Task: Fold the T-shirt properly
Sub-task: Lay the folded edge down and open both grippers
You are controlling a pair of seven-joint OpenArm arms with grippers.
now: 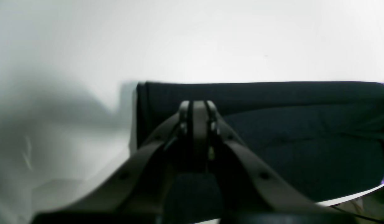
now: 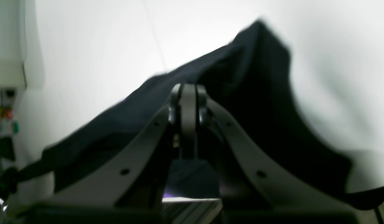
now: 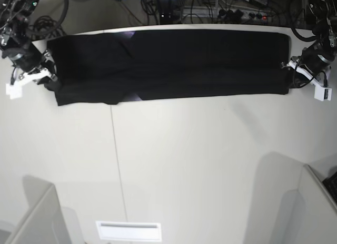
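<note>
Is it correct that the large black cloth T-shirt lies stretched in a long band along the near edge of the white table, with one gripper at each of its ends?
Not quite. The base view shows the large black cloth T-shirt stretched along the far edge of the white table, not the near one. The rest holds: the left gripper is at one end, the right gripper at the other.

Bright, even overhead light fills all three views. Both wrist views are soft and blurred, with the white worktop blown out to glare along its far edge. The black T-shirt reads as a near-featureless dark mass. The base view is sharper, with wide-angle bending at its edges and soft grey shadows at the worktop's near corners.
</note>
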